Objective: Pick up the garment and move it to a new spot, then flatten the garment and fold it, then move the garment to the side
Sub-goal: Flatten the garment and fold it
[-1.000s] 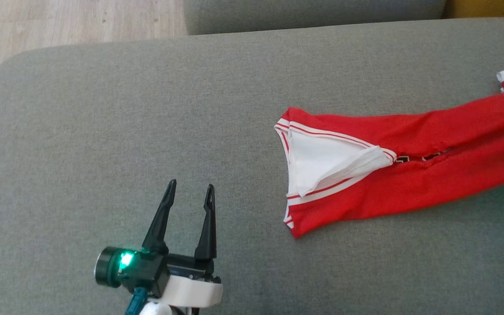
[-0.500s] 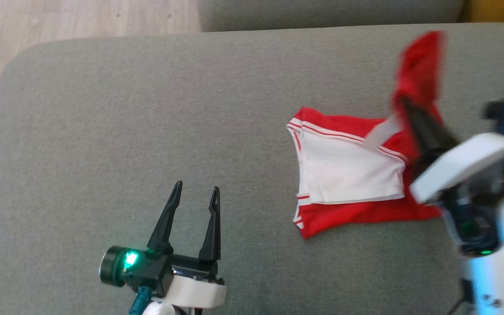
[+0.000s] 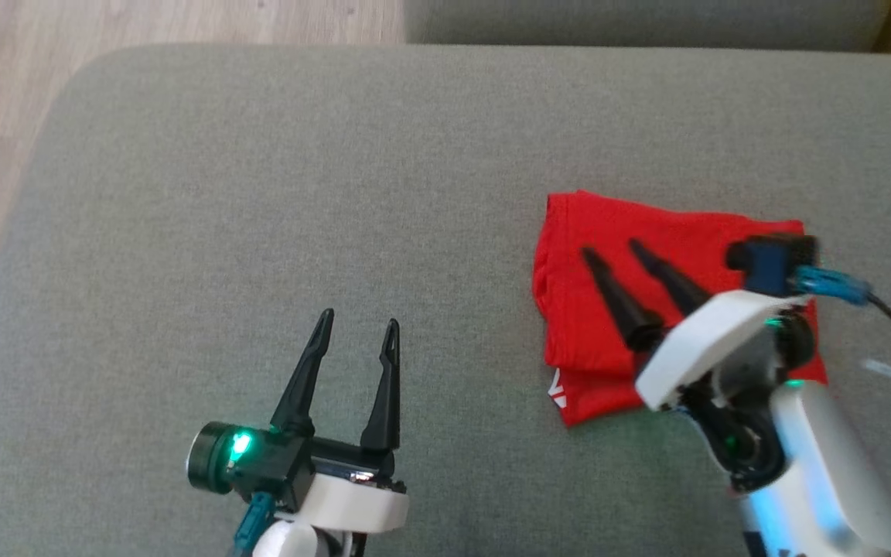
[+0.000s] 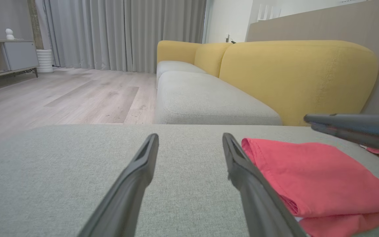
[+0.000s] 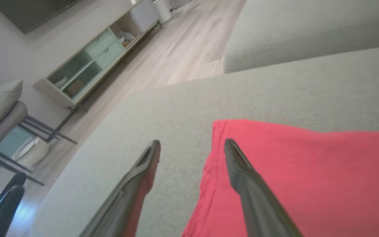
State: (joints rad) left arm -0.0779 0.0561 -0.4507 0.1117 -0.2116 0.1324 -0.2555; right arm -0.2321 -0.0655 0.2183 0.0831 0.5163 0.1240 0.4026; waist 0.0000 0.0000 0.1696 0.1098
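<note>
The right claw point(image 3: 612, 249) stands open, its two dark fingers spread, with nothing between them. It hangs low over the garment point(image 3: 693, 236). From where I stand I cannot tell whether the tips rest on the cloth or float just clear of it. The red cloth lies directly under and ahead of that claw as a folded packet, flat on the grey cushion point(image 3: 260, 193). A sliver of white trim peeps out at the near-left corner. The fingers point across the packet toward its far-left edge, and that rounded edge sits just beyond the tips. Seen along the claw itself, one finger runs over red cloth and the other lines up with bare cushion beside the edge.

The packet is close to square and perhaps a little longer crosswise to the fingers than along them. There is no strong long axis to line up with.

Further out, the left claw point(image 3: 360, 318) is just as open and empty. It is parked over bare cushion, well apart from the cloth, and from there the garment lies off to its right and a little ahead.

The folding looks done to me, so what is left is shifting the packet aside. The right arm is plainly the nearer one. It would need to drop and pinch that near edge through all the layers, or the fold could spill open as it moves.
</note>
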